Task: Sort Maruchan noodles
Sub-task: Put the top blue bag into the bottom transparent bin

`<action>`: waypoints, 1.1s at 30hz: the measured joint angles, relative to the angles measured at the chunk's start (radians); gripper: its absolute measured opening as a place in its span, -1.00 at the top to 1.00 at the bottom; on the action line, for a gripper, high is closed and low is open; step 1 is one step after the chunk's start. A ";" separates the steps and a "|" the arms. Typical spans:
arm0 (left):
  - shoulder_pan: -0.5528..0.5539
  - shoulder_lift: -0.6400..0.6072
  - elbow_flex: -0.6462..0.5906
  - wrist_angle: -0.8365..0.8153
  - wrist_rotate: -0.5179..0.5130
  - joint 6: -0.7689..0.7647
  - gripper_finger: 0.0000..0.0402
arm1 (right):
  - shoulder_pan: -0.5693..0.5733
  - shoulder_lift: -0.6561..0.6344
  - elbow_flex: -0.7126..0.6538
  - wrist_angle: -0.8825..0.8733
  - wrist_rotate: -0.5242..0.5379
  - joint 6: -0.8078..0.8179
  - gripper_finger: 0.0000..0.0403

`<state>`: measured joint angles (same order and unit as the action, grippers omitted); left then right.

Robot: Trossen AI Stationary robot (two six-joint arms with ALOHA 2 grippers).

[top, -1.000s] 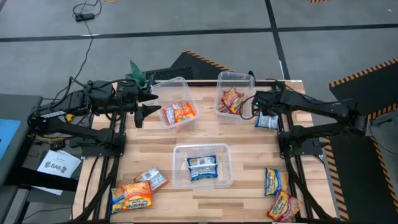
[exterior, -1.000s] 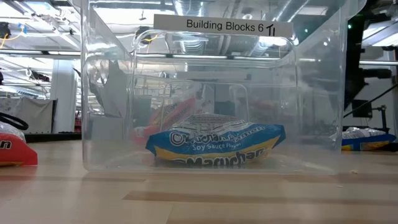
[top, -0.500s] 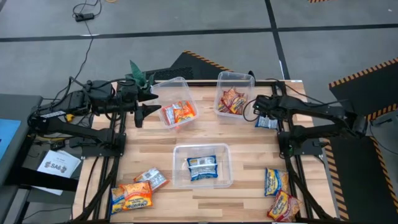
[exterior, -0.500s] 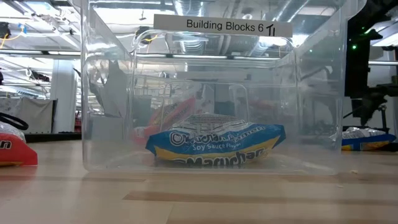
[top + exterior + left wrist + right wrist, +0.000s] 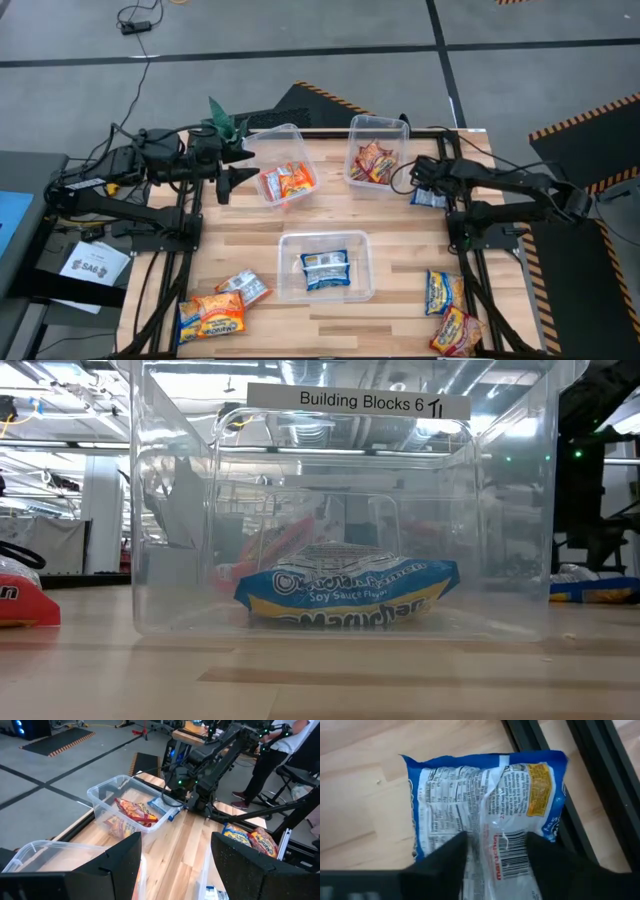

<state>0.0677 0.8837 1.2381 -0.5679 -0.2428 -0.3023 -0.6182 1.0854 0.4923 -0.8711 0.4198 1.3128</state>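
Maruchan noodle packets lie about the table and in three clear tubs. A blue-white packet (image 5: 485, 810) lies flat, back side up, near the table's right edge (image 5: 430, 198), beside the far right tub (image 5: 376, 160) of red packets. My right gripper (image 5: 495, 862) is open just above it (image 5: 425, 182), one finger on either side of the packet's middle seam. My left gripper (image 5: 222, 185) waits open and empty (image 5: 172, 870) at the far left, beside the tub (image 5: 283, 168) of orange packets. The centre tub (image 5: 325, 265) holds one blue packet (image 5: 345, 595). My right gripper comes at the blue-white packet from above, pointing down, its fingers (image 5: 445, 862) over the packet's near half. Whether the fingertips touch the wrapper, I cannot tell. The packet lies flat on the table.
Loose packets lie at the near left corner (image 5: 212, 312) and the near right corner (image 5: 443, 292). A small green plant (image 5: 226, 120) stands at the far left edge. The right arm's black frame (image 5: 470, 230) runs along the table's right side. A person (image 5: 272, 755) stands beyond the table.
My right gripper has gone from beside the far right tub toward the table's near edge and down, ending over the blue-white packet. The packet has stayed where it lay.
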 joint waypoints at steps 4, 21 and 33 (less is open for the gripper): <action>0.000 0.000 0.000 0.002 0.000 -0.001 -0.12 | 0.000 0.000 -0.013 -0.005 -0.021 -0.008 0.10; 0.000 0.000 0.000 0.002 0.000 0.002 -0.12 | 0.035 -0.203 0.247 -0.243 0.140 -0.111 0.97; 0.000 0.000 0.000 0.002 0.000 0.002 -0.12 | 0.139 -0.235 0.612 0.082 0.019 -0.605 0.97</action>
<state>0.0681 0.8837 1.2381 -0.5663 -0.2432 -0.3004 -0.4788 0.8508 1.1047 -0.7893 0.4388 0.7076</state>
